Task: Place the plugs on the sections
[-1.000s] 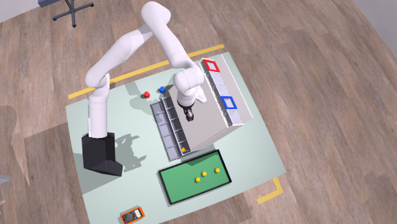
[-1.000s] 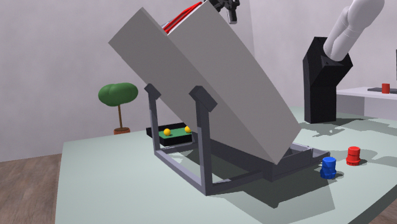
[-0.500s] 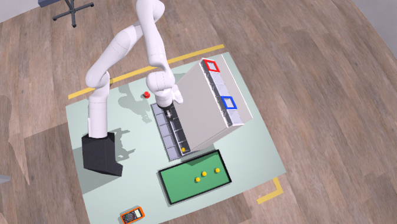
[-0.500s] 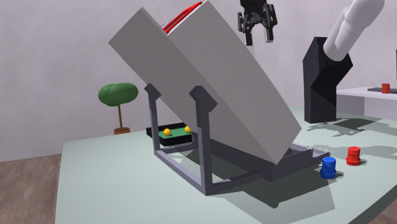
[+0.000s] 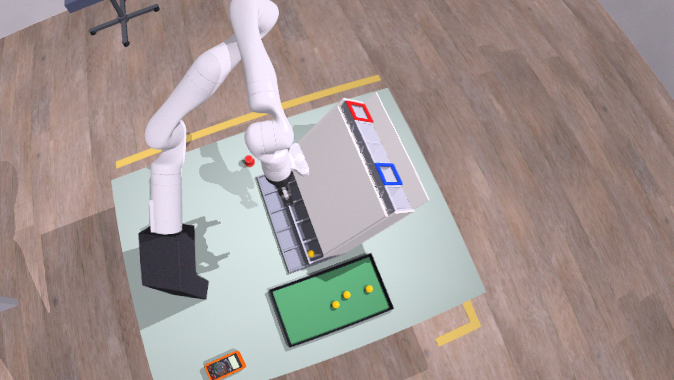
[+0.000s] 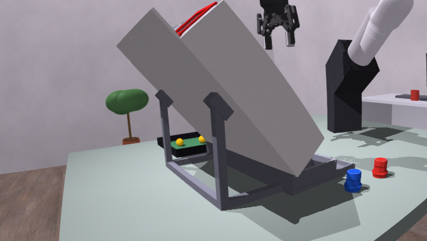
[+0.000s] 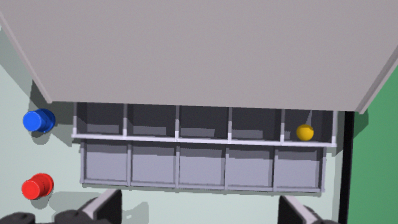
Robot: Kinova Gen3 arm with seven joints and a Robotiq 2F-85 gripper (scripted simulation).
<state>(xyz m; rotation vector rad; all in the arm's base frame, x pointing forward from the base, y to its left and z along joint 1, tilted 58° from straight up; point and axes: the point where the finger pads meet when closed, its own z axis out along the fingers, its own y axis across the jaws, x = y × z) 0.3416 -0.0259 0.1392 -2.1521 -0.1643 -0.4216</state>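
We are holding our gripper (image 5: 286, 196) (image 6: 279, 47) (image 7: 200, 212) high over the sections, with its fingers spread wide and nothing between them. The red plug (image 5: 249, 161) (image 6: 379, 168) (image 7: 37, 186) and the blue plug (image 6: 353, 181) (image 7: 39, 121) are standing on the table (image 5: 210, 320) (image 6: 127, 196) (image 7: 15, 155), near one end of the section rows. One yellow marble (image 5: 311, 254) (image 7: 305, 132) is sitting in an end section, at the side by the green tray (image 5: 315, 320) (image 6: 190, 143) (image 7: 382, 165). Three more marbles (image 5: 346, 295) (image 6: 179, 142) are resting in that tray. The big gray cover (image 5: 340, 175) (image 6: 253, 79) (image 7: 200, 55) is leaning at a slant.

I have moved my gripper (image 5: 286, 200) (image 6: 279, 47) (image 7: 201, 206) from above the sloping cover (image 5: 340, 180) (image 6: 263, 79) (image 7: 200, 55) to above the sectioned tray (image 5: 298, 235) (image 6: 320, 172) (image 7: 200, 141); my arm (image 5: 262, 75) (image 6: 377, 32) now hides the blue plug (image 6: 353, 181) (image 7: 38, 121) from the top view.
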